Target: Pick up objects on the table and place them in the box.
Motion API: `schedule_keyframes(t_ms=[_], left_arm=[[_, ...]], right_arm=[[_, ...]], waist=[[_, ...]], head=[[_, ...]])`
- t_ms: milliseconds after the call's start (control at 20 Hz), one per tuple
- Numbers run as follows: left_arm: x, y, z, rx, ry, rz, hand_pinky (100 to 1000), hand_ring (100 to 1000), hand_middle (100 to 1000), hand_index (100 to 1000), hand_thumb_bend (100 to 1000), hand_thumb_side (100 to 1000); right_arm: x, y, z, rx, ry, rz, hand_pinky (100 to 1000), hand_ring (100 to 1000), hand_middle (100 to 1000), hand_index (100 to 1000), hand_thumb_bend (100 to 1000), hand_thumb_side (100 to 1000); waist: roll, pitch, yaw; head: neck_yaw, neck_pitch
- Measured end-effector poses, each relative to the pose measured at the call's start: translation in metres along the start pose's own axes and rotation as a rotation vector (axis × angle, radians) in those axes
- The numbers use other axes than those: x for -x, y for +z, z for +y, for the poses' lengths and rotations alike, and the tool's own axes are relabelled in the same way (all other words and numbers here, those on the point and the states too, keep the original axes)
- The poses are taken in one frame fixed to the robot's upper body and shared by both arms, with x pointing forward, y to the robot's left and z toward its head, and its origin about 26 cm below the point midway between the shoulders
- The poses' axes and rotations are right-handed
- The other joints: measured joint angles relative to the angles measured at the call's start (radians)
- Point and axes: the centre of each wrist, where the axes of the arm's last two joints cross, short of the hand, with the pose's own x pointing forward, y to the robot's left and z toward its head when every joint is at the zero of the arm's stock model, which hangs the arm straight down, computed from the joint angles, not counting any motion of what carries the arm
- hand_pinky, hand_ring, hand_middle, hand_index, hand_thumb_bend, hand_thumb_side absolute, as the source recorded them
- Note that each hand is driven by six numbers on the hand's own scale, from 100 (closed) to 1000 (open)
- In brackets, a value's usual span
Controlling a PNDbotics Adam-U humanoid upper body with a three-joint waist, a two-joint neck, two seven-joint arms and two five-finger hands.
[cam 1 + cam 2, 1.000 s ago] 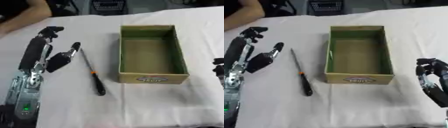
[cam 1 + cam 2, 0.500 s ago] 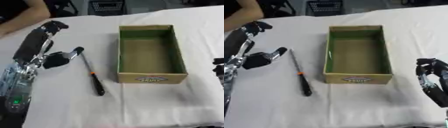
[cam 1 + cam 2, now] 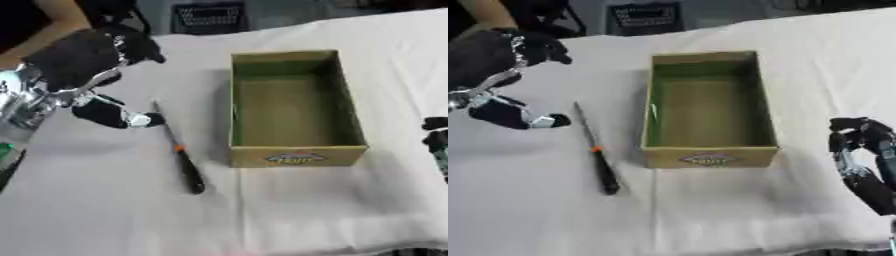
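A screwdriver with a black handle, an orange collar and a thin metal shaft lies on the white cloth, left of the box, its tip pointing away from me. The open cardboard box with a green inside stands in the middle, and I see nothing lying on its floor. My left hand hovers at the far left, open. Its thumb reaches toward the shaft near the tip and holds nothing. My right hand rests open at the right edge, fingers up, well clear of the box.
The table is covered with a white cloth. A black crate stands beyond the far edge. Bare cloth lies in front of the box and around the screwdriver's handle.
My left arm has swung out to the left and the hand has risen closer to the camera. Its thumb has stayed beside the screwdriver's shaft. The screwdriver, box and right hand have not moved.
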Motion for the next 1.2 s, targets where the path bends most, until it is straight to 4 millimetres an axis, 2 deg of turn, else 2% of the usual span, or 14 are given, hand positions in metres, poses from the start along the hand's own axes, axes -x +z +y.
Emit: schedule_keyframes(t_ms=[400, 550, 600, 650, 750, 1200], left_arm=[[0.006, -0.024, -0.007, 0.108, -0.023, -0.170, 705, 742, 731, 785, 657, 589], [0.004, -0.034, -0.015, 0.139, -0.011, -0.224, 699, 735, 718, 779, 637, 591], [0.002, -0.037, -0.018, 0.147, -0.006, -0.240, 700, 736, 719, 779, 662, 594], [0.001, -0.040, -0.020, 0.153, 0.000, -0.255, 697, 732, 714, 778, 627, 591], [-0.001, -0.045, -0.024, 0.164, 0.012, -0.281, 695, 728, 710, 776, 618, 591], [-0.008, -0.054, -0.045, 0.223, 0.058, -0.334, 689, 718, 697, 771, 593, 587]], right_arm=[[0.000, 0.000, 0.002, -0.010, -0.002, -0.004, 509, 582, 661, 780, 223, 783], [0.000, 0.000, 0.002, -0.011, -0.002, -0.003, 509, 582, 661, 780, 223, 784], [0.000, 0.000, 0.002, -0.012, -0.002, -0.003, 509, 582, 661, 780, 223, 783], [0.000, 0.000, 0.002, -0.012, -0.001, -0.003, 509, 582, 661, 780, 223, 784], [0.001, 0.000, 0.001, -0.013, 0.000, -0.003, 509, 582, 661, 780, 223, 783], [0.001, 0.000, 0.001, -0.013, 0.001, -0.003, 509, 582, 661, 780, 222, 784]], waist=[[0.000, -0.002, -0.009], [0.000, -0.004, -0.009], [0.000, -0.004, -0.009], [0.000, -0.004, -0.009], [0.000, -0.004, -0.009], [0.000, -0.004, -0.009]], head=[[0.001, 0.001], [0.001, 0.001], [0.001, 0.002], [0.001, 0.002], [0.001, 0.002], [0.001, 0.006]])
